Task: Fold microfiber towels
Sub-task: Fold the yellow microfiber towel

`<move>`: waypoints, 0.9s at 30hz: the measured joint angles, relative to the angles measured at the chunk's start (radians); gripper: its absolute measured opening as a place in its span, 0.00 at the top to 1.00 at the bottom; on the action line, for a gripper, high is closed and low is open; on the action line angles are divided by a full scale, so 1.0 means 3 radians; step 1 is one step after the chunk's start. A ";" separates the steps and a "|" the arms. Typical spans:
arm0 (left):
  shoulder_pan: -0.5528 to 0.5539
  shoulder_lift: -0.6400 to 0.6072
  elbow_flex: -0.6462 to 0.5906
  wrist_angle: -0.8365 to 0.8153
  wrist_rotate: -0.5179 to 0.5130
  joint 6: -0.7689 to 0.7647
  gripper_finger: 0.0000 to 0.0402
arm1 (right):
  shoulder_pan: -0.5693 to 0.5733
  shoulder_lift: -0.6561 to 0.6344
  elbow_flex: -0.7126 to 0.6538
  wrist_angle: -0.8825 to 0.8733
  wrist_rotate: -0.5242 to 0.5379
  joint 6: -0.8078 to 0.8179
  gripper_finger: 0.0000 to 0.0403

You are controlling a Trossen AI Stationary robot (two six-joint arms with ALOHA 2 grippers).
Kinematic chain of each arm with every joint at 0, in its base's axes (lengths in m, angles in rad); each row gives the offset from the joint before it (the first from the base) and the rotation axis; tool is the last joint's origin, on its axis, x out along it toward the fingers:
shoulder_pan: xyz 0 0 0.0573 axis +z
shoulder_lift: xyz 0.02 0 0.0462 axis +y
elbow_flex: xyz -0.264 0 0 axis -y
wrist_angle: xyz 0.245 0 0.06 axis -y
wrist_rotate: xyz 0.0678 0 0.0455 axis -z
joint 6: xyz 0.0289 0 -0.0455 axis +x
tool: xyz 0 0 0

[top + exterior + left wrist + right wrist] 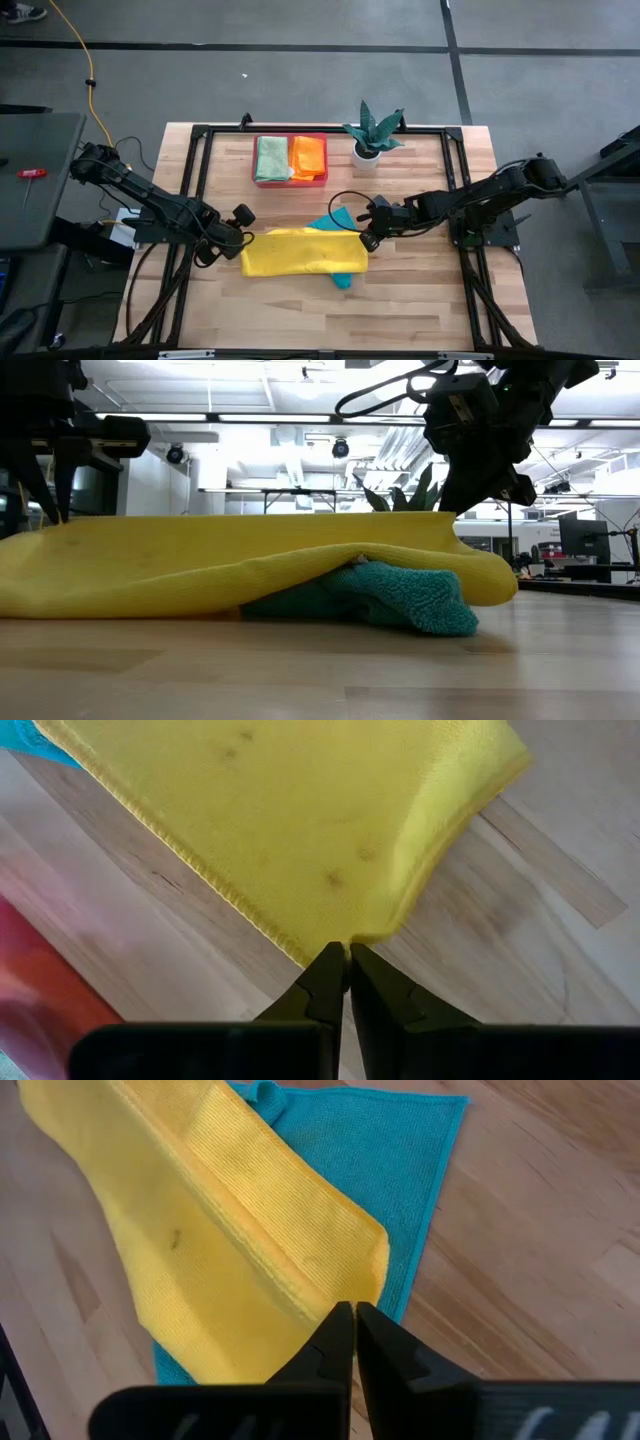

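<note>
A soft yellow microfiber towel, folded into a long band, lies on the wooden table toward its near edge, midway between the left and right edges, draped over a rumpled teal microfiber towel that pokes out beyond its long edges. The left gripper, fingers pressed together, pinches the very corner of the yellow towel at its left end; the right gripper, fingers likewise closed, sits at the doubled right-hand edge, though whether it truly grips cloth there cannot be told. In the low view the yellow towel has its upper edge stretched nearly level between its two ends and humps over the teal one, which suggests a light, limp, slightly grippy fabric that holds no shape of its own and will droop wherever it is unsupported. Corners and hemmed edges, where the layers stack and the stitching stiffens them, appear the surest places to take hold; a pinch mid-panel would likely bunch the pile. Farther back, near the far edge, a rigid pink rectangular tray carries a folded light green microfiber towel beside a folded orange microfiber towel, and just to its right stands a small potted plant in a white pot.
</note>
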 joint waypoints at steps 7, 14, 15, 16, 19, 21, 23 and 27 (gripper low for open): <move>-0.0001 0.0000 -0.0003 -0.0008 -0.0149 -0.0088 0.86 | 0.0000 0.0000 0.0000 -0.0013 -0.0001 0.0007 1.00; -0.0001 0.0000 -0.0003 -0.0006 -0.0285 -0.0367 0.71 | 0.0000 0.0000 0.0000 -0.0005 0.0000 -0.0002 1.00; -0.0001 0.0000 -0.0003 -0.0006 -0.0285 -0.0440 0.70 | 0.0000 0.0000 0.0000 -0.0003 0.0000 -0.0003 1.00; -0.0001 0.0000 -0.0003 -0.0006 -0.0285 -0.0508 0.69 | 0.0000 0.0000 0.0000 -0.0001 0.0000 -0.0002 1.00; -0.0001 0.0000 -0.0003 -0.0006 -0.0284 -0.0551 0.67 | 0.0000 0.0000 0.0000 0.0007 0.0000 -0.0002 1.00; -0.0001 0.0000 -0.0003 -0.0005 -0.0285 -0.0560 0.66 | 0.0000 0.0000 0.0000 0.0029 0.0000 0.0004 1.00; -0.0001 0.0000 -0.0003 -0.0005 -0.0285 -0.0560 0.67 | 0.0000 0.0000 0.0000 0.0046 0.0003 0.0006 0.99; -0.0001 0.0000 -0.0003 -0.0004 -0.0283 -0.0560 0.67 | -0.0030 0.0000 0.0000 0.0117 -0.0010 0.0002 0.89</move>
